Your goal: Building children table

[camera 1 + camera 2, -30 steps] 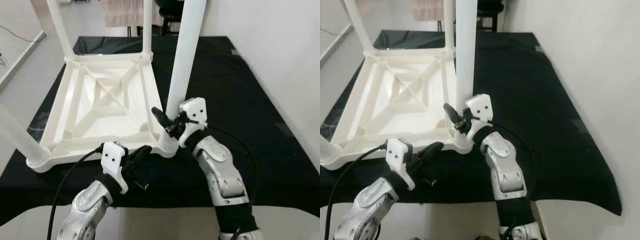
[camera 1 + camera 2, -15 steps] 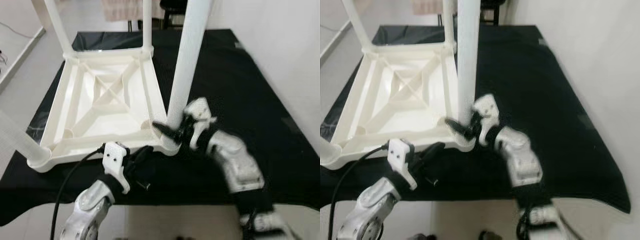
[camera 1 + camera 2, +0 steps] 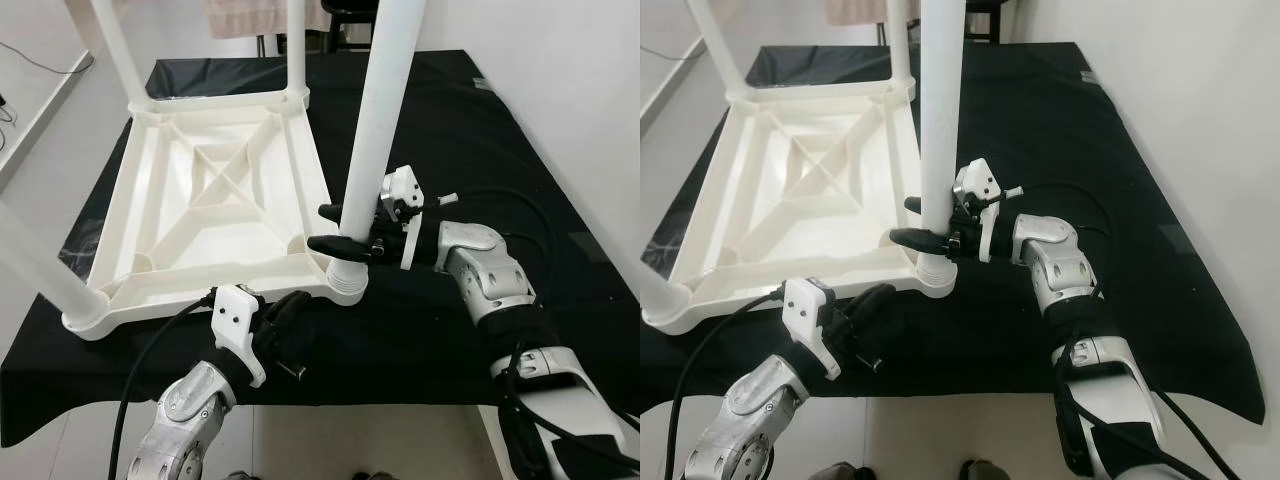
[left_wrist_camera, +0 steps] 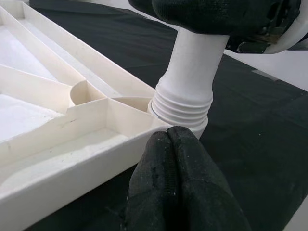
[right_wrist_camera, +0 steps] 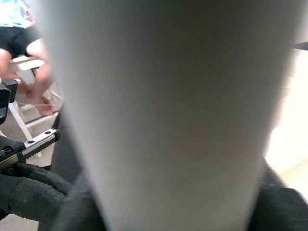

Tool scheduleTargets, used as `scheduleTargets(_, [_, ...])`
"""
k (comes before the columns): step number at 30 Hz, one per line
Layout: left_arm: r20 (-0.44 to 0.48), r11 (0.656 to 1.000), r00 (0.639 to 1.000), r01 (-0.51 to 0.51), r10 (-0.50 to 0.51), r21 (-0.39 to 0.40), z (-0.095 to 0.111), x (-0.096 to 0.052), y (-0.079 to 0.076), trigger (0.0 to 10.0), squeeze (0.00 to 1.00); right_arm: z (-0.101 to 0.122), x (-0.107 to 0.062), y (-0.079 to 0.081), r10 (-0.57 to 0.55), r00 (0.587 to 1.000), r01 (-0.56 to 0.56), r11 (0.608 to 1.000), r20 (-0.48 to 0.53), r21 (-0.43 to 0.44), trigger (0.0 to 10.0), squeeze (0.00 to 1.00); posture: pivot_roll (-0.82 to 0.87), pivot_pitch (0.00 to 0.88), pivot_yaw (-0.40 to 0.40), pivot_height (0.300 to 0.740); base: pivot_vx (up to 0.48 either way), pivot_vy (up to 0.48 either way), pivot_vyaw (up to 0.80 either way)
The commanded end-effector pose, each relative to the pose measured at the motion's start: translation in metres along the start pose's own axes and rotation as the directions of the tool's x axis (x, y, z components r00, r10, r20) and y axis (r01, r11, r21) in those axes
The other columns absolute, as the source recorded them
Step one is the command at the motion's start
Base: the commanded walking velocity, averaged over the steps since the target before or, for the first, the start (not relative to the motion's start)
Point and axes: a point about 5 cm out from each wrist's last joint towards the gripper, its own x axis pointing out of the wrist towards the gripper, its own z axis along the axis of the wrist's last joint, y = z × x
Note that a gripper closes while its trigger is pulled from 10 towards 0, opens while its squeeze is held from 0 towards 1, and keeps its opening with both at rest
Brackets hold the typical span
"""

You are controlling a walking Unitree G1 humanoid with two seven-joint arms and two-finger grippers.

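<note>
A white plastic children's table [image 3: 215, 215] is laid upside down on a black cloth [image 3: 480, 150], which covers a larger surface. Its ribbed underside faces up, and four white legs are seen at its corners. The near right leg [image 3: 378, 110] stands upright in its corner socket [image 4: 183, 108], where a ringed collar sits just above the frame.

The right gripper [image 3: 335, 228] is reached in from the right side, and the leg is held low down between its two black fingers — one finger [image 3: 335, 246] is seen on the near side of the leg and one on the far side, both closed against it. In the right wrist view the leg is blurred.

The left gripper [image 4: 168, 144] is placed at the near edge of the frame, just beside the same corner. Its fingers are pressed together with nothing between them, and the tips are touching the outer wall of the frame below the socket.

In the right wrist view, a person's bare legs [image 5: 33, 72] are seen in the background.
</note>
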Motion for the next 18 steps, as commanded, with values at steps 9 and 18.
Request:
scheduleTargets(9, [-0.034, 0.997, 0.999, -0.028, 0.03, 0.072, -0.003, -0.007, -0.002, 10.0, 0.0, -0.044, -0.035, 0.012, -0.144, 0.982, 0.145, 0.989, -0.121, 0.002, 0.0, 0.0, 0.04, 0.142, -0.029, 0.74, 0.0, 0.0, 0.0])
scheduleTargets(18, [-0.063, 0.984, 0.997, -0.038, 0.049, 0.174, -0.001, -0.013, -0.001, 10.0, 0.0, -0.088, -0.026, 0.064, -0.654, 0.67, 0.71, 0.702, -0.351, 0.048, 0.0, 0.0, 0.02, 0.147, 0.02, 0.74, 0.0, 0.0, 0.0])
